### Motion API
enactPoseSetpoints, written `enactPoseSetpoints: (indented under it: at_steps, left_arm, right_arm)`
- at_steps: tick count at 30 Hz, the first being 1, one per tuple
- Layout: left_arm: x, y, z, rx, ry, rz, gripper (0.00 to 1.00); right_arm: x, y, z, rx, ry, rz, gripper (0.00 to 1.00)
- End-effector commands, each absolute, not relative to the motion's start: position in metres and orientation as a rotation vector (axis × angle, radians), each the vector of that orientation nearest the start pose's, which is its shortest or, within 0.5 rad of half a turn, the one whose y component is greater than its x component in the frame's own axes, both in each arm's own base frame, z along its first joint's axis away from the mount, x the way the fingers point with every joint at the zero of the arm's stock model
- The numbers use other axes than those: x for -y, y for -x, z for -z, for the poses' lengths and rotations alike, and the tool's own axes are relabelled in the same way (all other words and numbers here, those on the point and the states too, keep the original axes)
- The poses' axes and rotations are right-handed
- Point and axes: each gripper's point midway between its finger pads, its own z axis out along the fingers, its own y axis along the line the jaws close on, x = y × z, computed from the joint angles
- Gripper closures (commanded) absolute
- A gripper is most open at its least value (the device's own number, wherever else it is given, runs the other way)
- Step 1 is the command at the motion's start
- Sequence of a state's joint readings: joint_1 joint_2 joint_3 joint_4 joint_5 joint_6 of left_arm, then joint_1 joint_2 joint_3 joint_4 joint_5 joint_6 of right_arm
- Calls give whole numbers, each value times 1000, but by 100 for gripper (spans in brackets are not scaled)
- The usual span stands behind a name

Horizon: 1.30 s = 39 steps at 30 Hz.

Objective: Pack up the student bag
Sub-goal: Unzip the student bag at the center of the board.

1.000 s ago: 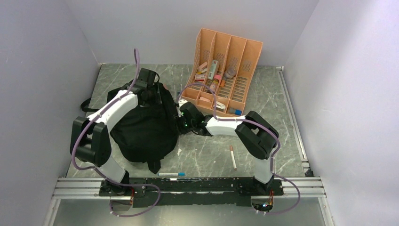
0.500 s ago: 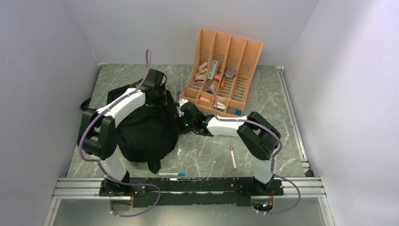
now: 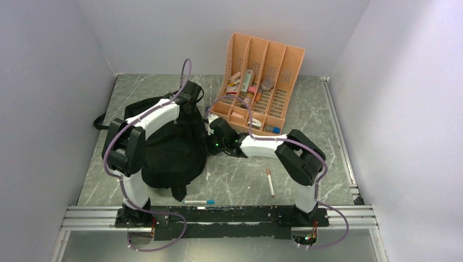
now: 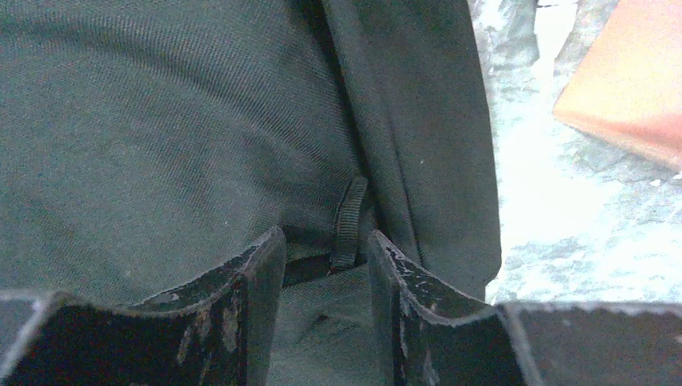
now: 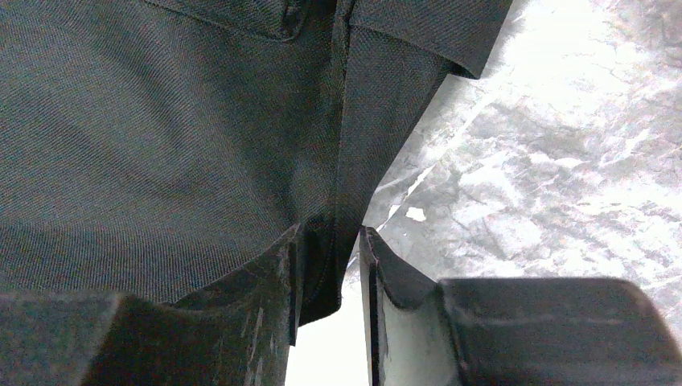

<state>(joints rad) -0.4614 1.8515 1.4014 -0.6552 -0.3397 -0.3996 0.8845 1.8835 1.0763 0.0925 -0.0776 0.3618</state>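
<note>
Black student bag (image 3: 173, 158), right tool (image 5: 331, 241) part open around its edge, left tool (image 4: 326, 249) open around pull-tab (image 4: 351, 219)

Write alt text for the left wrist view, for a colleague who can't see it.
The left gripper holds its two dark fingers apart over the black student bag, a small webbing tab lying between their tips. Grey marbled table and an orange organizer corner show at right.

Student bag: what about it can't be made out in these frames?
- Top view: whether the student bag is open; the left arm covers its top.
- Right wrist view: whether the right gripper truly touches the bag's edge; fabric hides the contact.
- Both wrist views: too close; only outer fabric shows, contents unseen.
</note>
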Motion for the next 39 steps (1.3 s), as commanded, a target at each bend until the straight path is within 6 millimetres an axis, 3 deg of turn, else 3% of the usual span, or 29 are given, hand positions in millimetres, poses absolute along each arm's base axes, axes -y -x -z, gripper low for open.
enactPoseSetpoints:
  at_steps: [1, 10, 23, 28, 29, 39]
  left_arm:
    - [135, -389, -89, -2544, 59, -207, 54]
    - [145, -388, -71, -2584, -9, -151, 53]
    - [146, -388, -51, -2634, -87, -344, 61]
    - [142, -390, -66, -2589, -58, -351, 92]
    - [141, -391, -70, -2577, -52, -355, 95]
    - [100, -386, -114, -2486, 141, -399, 95]
  right_arm:
    - [-372, -276, -30, -2342, 671, -670, 67]
    - [-373, -277, -30, -2345, 672, -671, 67]
    - [-370, -276, -29, -2350, 667, -667, 68]
    - [-369, -277, -29, -2349, 662, -659, 68]
    - [-368, -278, -28, -2353, 658, -658, 68]
    - [-366, -279, -29, -2351, 648, -647, 68]
